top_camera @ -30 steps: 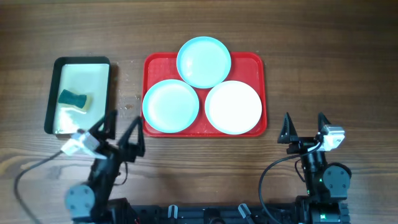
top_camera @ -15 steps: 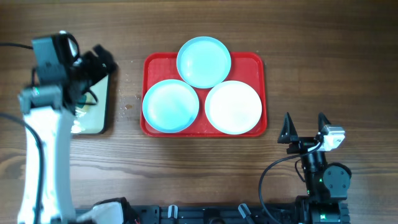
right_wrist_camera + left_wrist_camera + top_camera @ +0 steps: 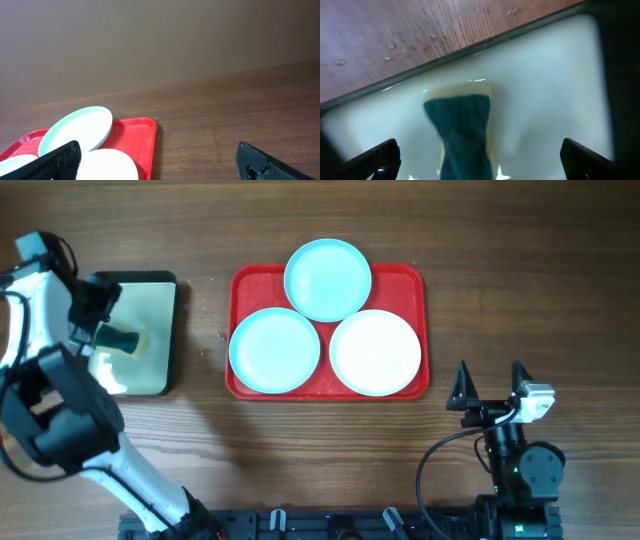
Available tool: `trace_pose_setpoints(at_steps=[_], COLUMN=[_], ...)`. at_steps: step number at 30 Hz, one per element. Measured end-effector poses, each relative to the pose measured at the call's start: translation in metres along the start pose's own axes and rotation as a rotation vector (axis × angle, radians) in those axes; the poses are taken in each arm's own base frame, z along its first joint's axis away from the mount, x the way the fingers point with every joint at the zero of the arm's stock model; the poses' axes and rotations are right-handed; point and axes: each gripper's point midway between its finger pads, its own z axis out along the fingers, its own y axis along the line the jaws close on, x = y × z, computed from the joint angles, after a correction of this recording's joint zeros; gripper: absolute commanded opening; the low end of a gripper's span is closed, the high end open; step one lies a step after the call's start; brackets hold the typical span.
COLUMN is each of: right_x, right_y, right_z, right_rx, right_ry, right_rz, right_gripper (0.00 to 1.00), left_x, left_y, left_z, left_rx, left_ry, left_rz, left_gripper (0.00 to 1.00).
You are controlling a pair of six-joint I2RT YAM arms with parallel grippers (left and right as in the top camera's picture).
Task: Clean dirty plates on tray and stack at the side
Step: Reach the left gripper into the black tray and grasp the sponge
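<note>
The red tray lies mid-table with three plates on it: an aqua plate at the back resting on the rim, an aqua plate front left, a white plate front right. My left gripper is open over the small black-rimmed tray, its fingers just above a green and yellow sponge. My right gripper is open and empty, right of and in front of the red tray. Its view shows the back aqua plate and the white plate.
The left arm reaches up the table's left side from the front. Small crumbs or specks lie on the wood between the two trays. Bare wood surrounds the red tray to the right and behind.
My left arm has swung from the front of the table to the small tray and come down to just above the sponge. The right arm and the plates have not moved.
</note>
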Motion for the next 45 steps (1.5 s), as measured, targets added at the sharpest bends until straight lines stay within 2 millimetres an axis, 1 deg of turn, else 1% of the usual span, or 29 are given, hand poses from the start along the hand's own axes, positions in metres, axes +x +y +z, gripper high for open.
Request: trace_pose_setpoints(at_steps=[2,5,7,9,10,11,12,14,18,19,20,22,23,24,25,26,28,29,30,31,35,38,39,40,41,42,43,44,45], right_x=[0.000,0.000,0.000,0.000,0.000,0.000,0.000,0.000,0.000,0.000,0.000,0.000,0.000,0.000,0.000,0.000,0.000,0.000,0.000,0.000,0.000,0.000,0.000,0.000,0.000,0.000,0.000,0.000,0.000], right_y=[0.000,0.000,0.000,0.000,0.000,0.000,0.000,0.000,0.000,0.000,0.000,0.000,0.000,0.000,0.000,0.000,0.000,0.000,0.000,0.000,0.000,0.000,0.000,0.000,0.000,0.000,0.000,0.000,0.000], right_z=[0.000,0.000,0.000,0.000,0.000,0.000,0.000,0.000,0.000,0.000,0.000,0.000,0.000,0.000,0.000,0.000,0.000,0.000,0.000,0.000,0.000,0.000,0.000,0.000,0.000,0.000,0.000,0.000,0.000], right_rx=[0.000,0.000,0.000,0.000,0.000,0.000,0.000,0.000,0.000,0.000,0.000,0.000,0.000,0.000,0.000,0.000,0.000,0.000,0.000,0.000,0.000,0.000,0.000,0.000,0.000,0.000,0.000,0.000,0.000], right_ry=[0.000,0.000,0.000,0.000,0.000,0.000,0.000,0.000,0.000,0.000,0.000,0.000,0.000,0.000,0.000,0.000,0.000,0.000,0.000,0.000,0.000,0.000,0.000,0.000,0.000,0.000,0.000,0.000,0.000], right_rz=[0.000,0.000,0.000,0.000,0.000,0.000,0.000,0.000,0.000,0.000,0.000,0.000,0.000,0.000,0.000,0.000,0.000,0.000,0.000,0.000,0.000,0.000,0.000,0.000,0.000,0.000,0.000,0.000,0.000], right_gripper=[1.00,1.00,1.00,1.00,1.00,1.00,1.00,1.00,1.00,1.00,1.00,1.00,1.00,1.00,1.00,1.00,1.00,1.00,1.00,1.00,1.00,1.00,1.00,1.00,1.00,1.00,1.00,1.00,1.00], left_x=[0.003,0.006,0.010,0.007,0.006,0.003,0.001,0.000,0.010,0.014,0.022,0.033,0.035,0.039,0.042,0.043,0.045,0.045,0.045,0.045,0.048,0.052,0.054,0.056,0.056,0.057,0.056,0.055,0.052], left_y=[0.001,0.003,0.005,0.005,0.006,0.006,0.006,0.006,0.011,0.011,0.013,0.014,0.014,0.014,0.012,0.010,0.008,0.006,0.005,0.003,0.001,0.002,0.002,0.002,0.001,0.001,-0.001,-0.002,-0.004], left_z=[0.025,0.040,0.051,0.053,0.054,0.054,0.055,0.054,0.054,0.053,0.052,0.050,0.050,0.049,0.049,0.048,0.048,0.048,0.048,0.048,0.045,0.044,0.044,0.044,0.044,0.044,0.045,0.046,0.046], left_rx=[-0.024,-0.042,-0.060,-0.062,-0.066,-0.063,-0.064,-0.065,-0.082,-0.080,-0.080,-0.073,-0.069,-0.066,-0.056,-0.045,-0.031,-0.022,-0.015,-0.009,0.002,-0.002,0.000,0.005,0.010,0.011,0.018,0.024,0.033], left_ry=[0.025,0.044,0.061,0.047,0.038,0.028,0.021,0.016,0.058,0.080,0.118,0.175,0.188,0.208,0.222,0.232,0.243,0.246,0.247,0.247,0.256,0.278,0.287,0.295,0.298,0.301,0.299,0.292,0.279], left_rz=[0.001,-0.005,-0.006,-0.011,-0.014,-0.016,-0.018,-0.016,-0.019,-0.018,-0.020,-0.024,-0.029,-0.029,-0.030,-0.032,-0.035,-0.037,-0.037,-0.034,-0.038,-0.042,-0.042,-0.043,-0.041,-0.044,-0.041,-0.041,-0.038], left_gripper=[0.97,0.91,0.64,0.20,0.04,0.04,0.20,1.00,1.00,0.96,0.82,0.44,0.33,0.18,0.06,0.04,0.04,0.31,0.91,1.00,1.00,0.29,0.11,0.04,0.04,0.14,0.49,1.00,1.00])
